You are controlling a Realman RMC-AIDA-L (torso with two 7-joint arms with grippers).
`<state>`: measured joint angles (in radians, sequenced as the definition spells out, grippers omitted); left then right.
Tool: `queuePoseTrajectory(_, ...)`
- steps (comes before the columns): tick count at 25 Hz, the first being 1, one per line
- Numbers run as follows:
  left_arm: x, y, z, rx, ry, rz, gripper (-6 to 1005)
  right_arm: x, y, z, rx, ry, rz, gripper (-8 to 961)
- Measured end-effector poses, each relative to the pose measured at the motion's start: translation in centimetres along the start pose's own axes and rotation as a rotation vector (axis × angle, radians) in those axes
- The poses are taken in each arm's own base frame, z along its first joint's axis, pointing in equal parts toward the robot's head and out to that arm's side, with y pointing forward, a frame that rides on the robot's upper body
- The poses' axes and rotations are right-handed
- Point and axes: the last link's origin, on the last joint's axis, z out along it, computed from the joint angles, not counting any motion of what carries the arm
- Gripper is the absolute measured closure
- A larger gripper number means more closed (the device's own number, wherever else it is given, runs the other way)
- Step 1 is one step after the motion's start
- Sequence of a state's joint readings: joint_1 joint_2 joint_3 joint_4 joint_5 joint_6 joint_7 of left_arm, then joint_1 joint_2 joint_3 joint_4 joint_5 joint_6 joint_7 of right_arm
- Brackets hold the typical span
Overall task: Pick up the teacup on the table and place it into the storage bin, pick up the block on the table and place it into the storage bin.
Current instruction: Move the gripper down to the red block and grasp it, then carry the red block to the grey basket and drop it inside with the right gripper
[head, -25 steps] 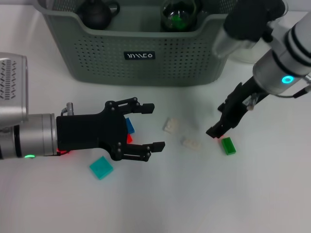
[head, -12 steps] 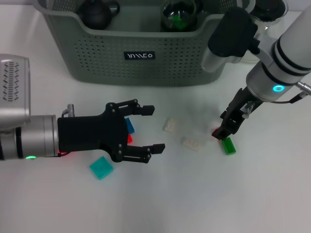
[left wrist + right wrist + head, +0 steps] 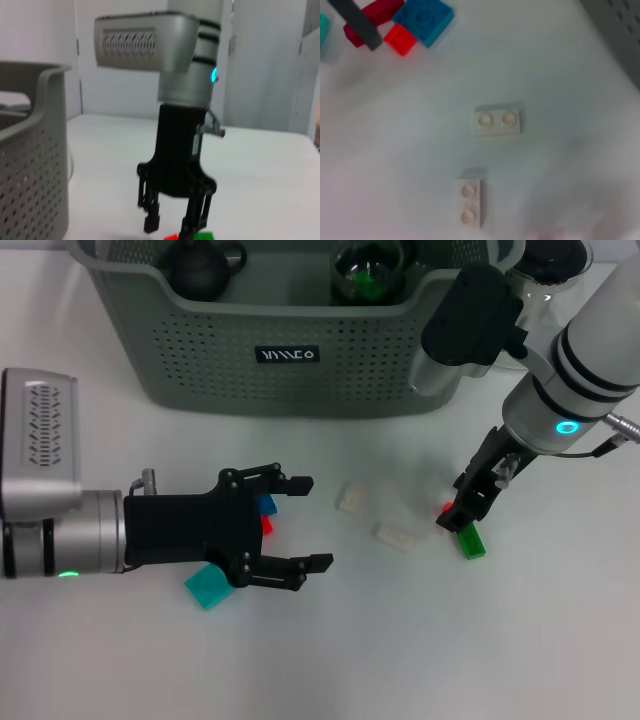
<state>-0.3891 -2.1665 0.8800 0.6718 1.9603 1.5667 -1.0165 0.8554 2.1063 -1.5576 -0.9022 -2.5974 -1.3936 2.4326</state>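
storage bin (image 3: 300, 360): at the table's far side, dark teapot and glass pot inside | right gripper (image 3: 462, 515): in front of the bin's right end, jaws part open around red block | left gripper (image 3: 290, 523): near bin's left front, jaws spread wide above blue block (image 3: 266, 505)

Both arms wear silver-white cylindrical casings with black bands. The left arm (image 3: 60, 540) carries a boxy grey housing with slotted vents at ten o'clock and a green light. The right arm (image 3: 590, 350) shows a cyan ring light. Grippers are black, skeletal linkages.
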Motion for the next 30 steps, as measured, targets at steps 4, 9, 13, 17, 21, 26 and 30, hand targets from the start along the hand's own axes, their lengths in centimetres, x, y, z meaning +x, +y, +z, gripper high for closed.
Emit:
queuePoseTrajectory(4, -0.5, -0.5, 0.1, 0.032, -0.040, 0.002, 112, 0.0, 0.0, 0.1, 0.004, 0.003, 0.002, 387)
queuePoseTrajectory(9, -1.0, -0.6, 0.2, 0.043, -0.069, 0.003, 111, -0.2, 0.3, 0.4, 0.014, 0.009, 0.000, 389)
queuePoseTrajectory(13, -0.9, -0.6, 0.3, 0.038, -0.066, 0.003, 111, -0.2, 0.5, 0.6, 0.015, 0.021, -0.011, 425)
queuePoseTrajectory(17, -0.8, -0.6, 0.3, 0.038, -0.062, 0.004, 111, -0.4, 0.6, 0.5, 0.015, 0.022, -0.010, 564)
queuePoseTrajectory(21, -0.8, -0.6, 0.2, 0.042, -0.061, 0.002, 111, -0.5, 0.6, 0.5, 0.014, 0.025, -0.010, 723)
queuePoseTrajectory(26, -0.9, -0.7, 0.2, 0.048, -0.062, -0.002, 112, -0.7, 0.7, 0.4, 0.004, 0.018, -0.013, 816)
queuePoseTrajectory(30, -0.9, -0.6, 0.1, 0.048, -0.056, -0.009, 111, -1.4, 0.7, -2.0, -0.014, -0.053, -0.010, 843)
